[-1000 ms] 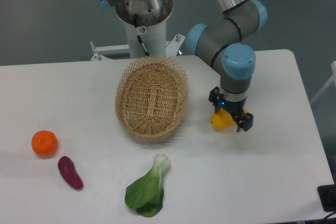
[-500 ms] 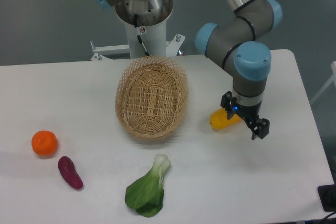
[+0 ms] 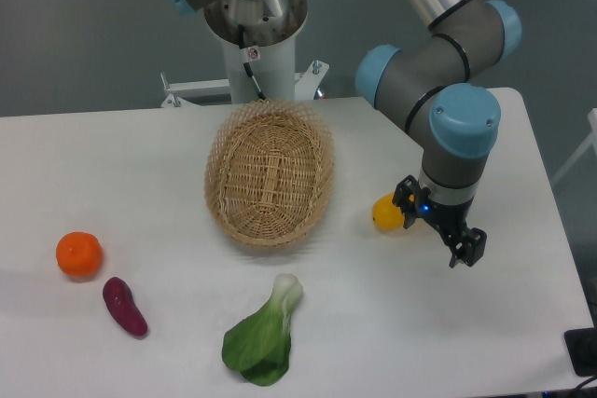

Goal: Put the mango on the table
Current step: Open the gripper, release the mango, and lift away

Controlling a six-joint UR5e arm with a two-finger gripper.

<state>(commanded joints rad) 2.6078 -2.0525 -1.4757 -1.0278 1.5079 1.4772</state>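
The small yellow-orange oblong mango (image 3: pixel 385 212) lies on the large white tabletop (image 3: pixel 140 165), right of the oval woven wicker basket (image 3: pixel 270 173) and just left of the black two-finger gripper (image 3: pixel 441 233). The jaws stand spread and hold nothing. A straight lift away should avoid nudging the fruit.

An oval wicker basket (image 3: pixel 270 175) sits mid-table; a round orange tangerine (image 3: pixel 78 254) lies far left, a purple eggplant (image 3: pixel 124 306) just below it, a green bok choy (image 3: pixel 261 334) near the front edge
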